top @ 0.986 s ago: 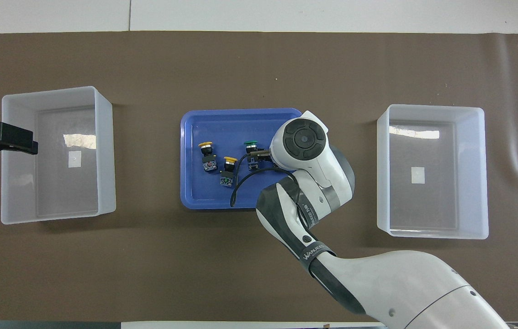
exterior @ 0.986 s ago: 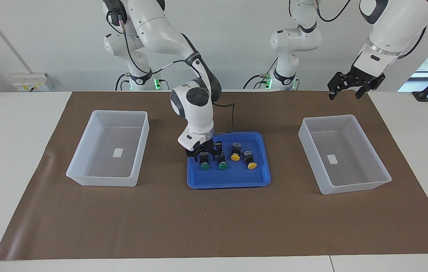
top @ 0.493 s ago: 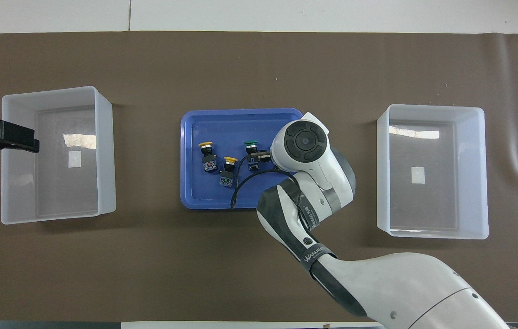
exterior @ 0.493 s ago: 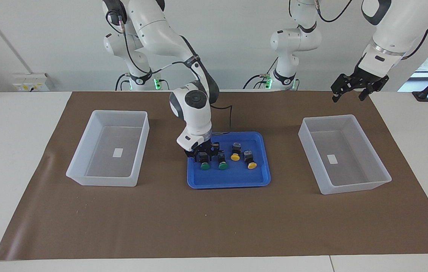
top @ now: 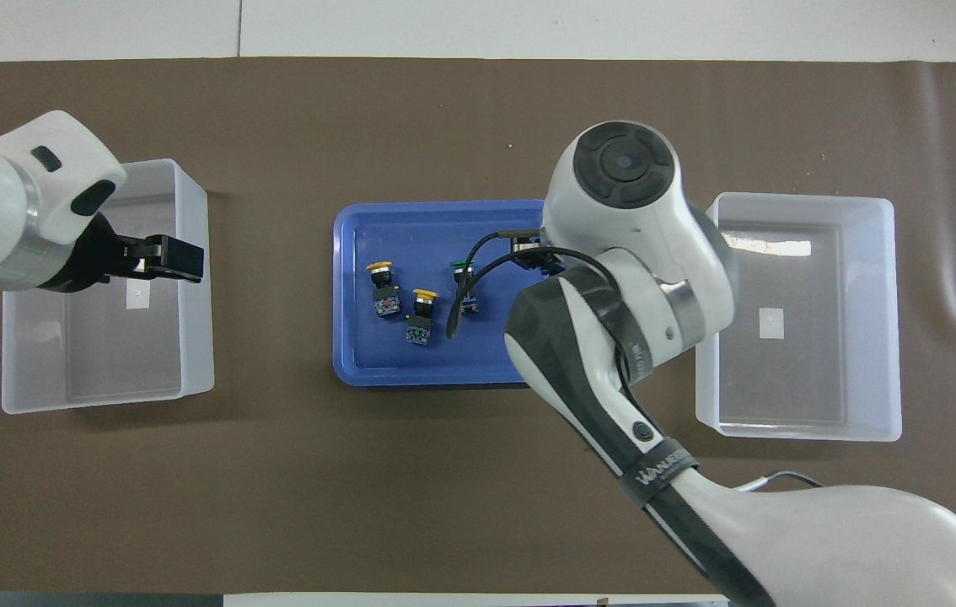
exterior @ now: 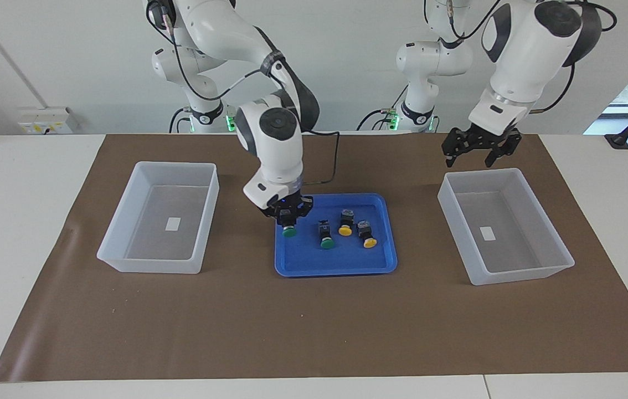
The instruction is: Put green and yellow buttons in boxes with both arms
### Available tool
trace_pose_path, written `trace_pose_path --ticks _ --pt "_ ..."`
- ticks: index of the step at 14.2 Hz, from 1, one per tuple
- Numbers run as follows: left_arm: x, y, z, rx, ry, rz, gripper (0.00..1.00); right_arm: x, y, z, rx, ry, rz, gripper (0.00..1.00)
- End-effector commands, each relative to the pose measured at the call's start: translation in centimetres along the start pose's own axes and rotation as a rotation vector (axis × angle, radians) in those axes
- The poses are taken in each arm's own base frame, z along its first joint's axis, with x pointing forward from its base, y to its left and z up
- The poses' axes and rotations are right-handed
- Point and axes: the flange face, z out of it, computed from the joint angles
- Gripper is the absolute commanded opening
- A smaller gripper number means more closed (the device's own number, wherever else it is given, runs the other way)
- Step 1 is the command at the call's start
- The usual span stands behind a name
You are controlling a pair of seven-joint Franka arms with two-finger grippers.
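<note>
My right gripper [exterior: 289, 218] is shut on a green button [exterior: 289, 232] and holds it a little above the blue tray [exterior: 336, 266], at the tray's edge toward the right arm's end. In the overhead view my right arm's wrist hides that button. One green button [exterior: 325, 238] [top: 463, 283] and two yellow buttons [exterior: 345, 225] [exterior: 368, 236] [top: 380, 283] [top: 419, 313] lie in the tray. My left gripper [exterior: 479, 157] [top: 164, 257] is open and empty over the tray-side wall of the box [exterior: 524, 275] [top: 107, 396] at the left arm's end.
The second box [exterior: 150, 266] [top: 798, 428] stands at the right arm's end, holding only its white label. Brown paper [exterior: 314, 332] covers the table. The bases of my two arms, with green lights [exterior: 230, 119], stand near the robots' edge.
My right gripper has risen from the tray with the green button, drifting toward the right arm's end. My left arm has swung in toward the tray, over its box.
</note>
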Motion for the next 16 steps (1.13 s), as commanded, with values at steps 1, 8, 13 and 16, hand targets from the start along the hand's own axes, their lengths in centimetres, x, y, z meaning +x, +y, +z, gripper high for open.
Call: trace_pose_path --ticks 1,8,13,16 --pt "-1.1 4.4 3.0 -0.024 0.024 -0.024 1.0 0.2 10.9 -2.1 0.012 -0.047 -0.042 0.0" --pt "-1.3 18.1 14.5 -0.067 0.048 -0.025 1.0 -2.4 27.3 4.2 0.022 -0.097 0.04 0.0" --pt "-2.4 21.2 20.5 -0.083 0.062 0.004 0.95 -5.7 30.8 9.0 0.024 -0.036 0.077 0.0" --pt "-2.4 21.6 22.4 -0.078 0.048 0.01 0.91 -5.7 32.4 10.5 0.022 -0.019 0.097 0.0"
